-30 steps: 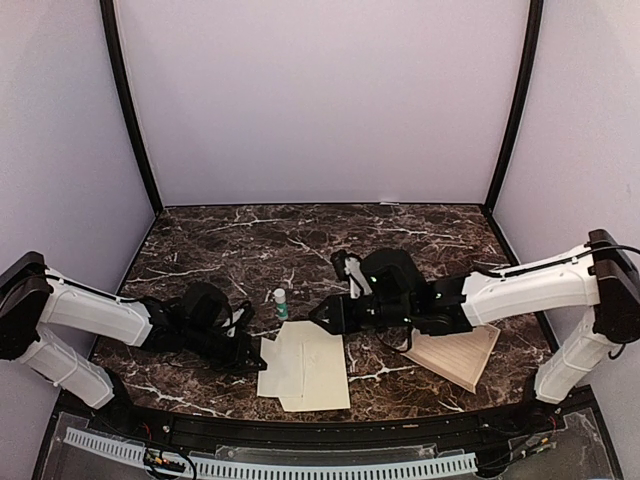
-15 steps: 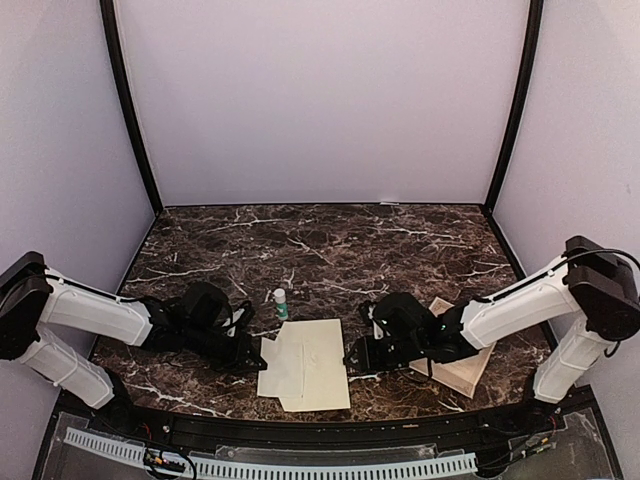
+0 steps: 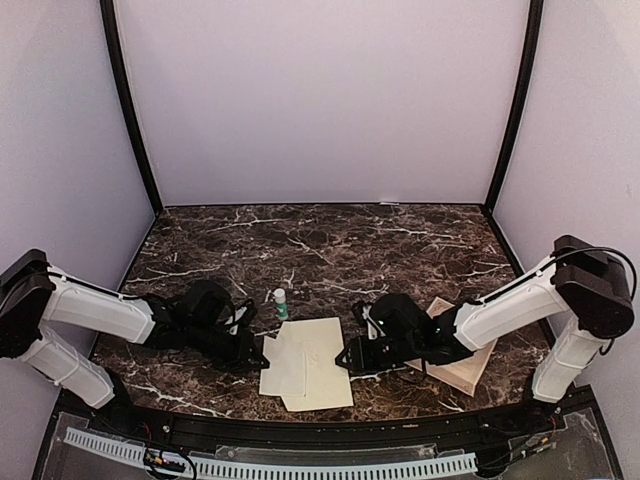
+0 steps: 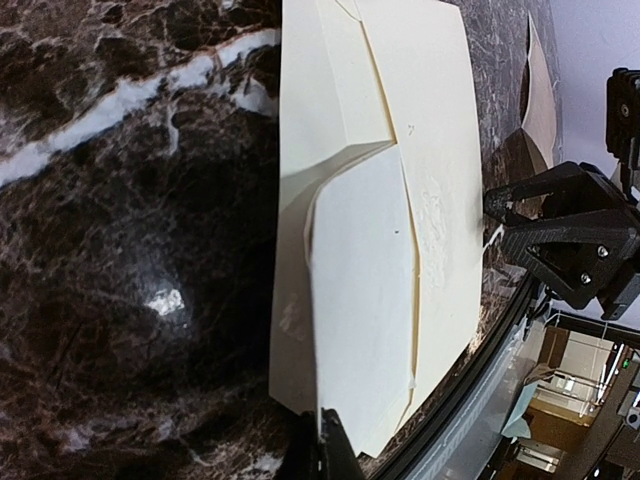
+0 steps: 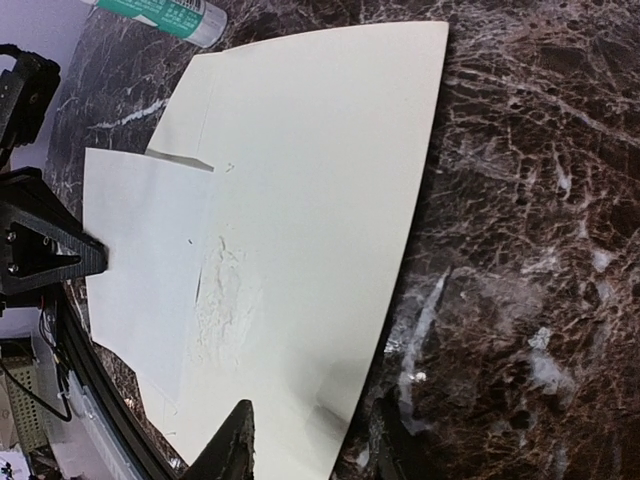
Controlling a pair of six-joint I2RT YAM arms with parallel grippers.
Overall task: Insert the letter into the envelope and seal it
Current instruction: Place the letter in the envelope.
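The cream envelope [image 3: 305,362] lies flat near the table's front edge, its flap open to the left. It also shows in the left wrist view [image 4: 380,220] and the right wrist view [image 5: 300,220]. My left gripper [image 3: 258,352] is shut on the white letter's left edge, its fingers [image 4: 322,425] pinching the paper. My right gripper [image 3: 347,358] is open and low at the envelope's right edge, which sits between its fingertips [image 5: 235,450]. A tan tray [image 3: 462,362] lies on the table to the right, partly under my right arm.
A small glue stick [image 3: 280,303] with a green body stands just behind the envelope, also in the right wrist view [image 5: 160,12]. The black front rail [image 3: 320,430] runs close below the envelope. Dark marble table [image 3: 320,250] extends to the back.
My right gripper has swung from the envelope's upper right corner down to its right edge and lowered to the table. The envelope has shifted slightly. My left gripper has kept its hold.
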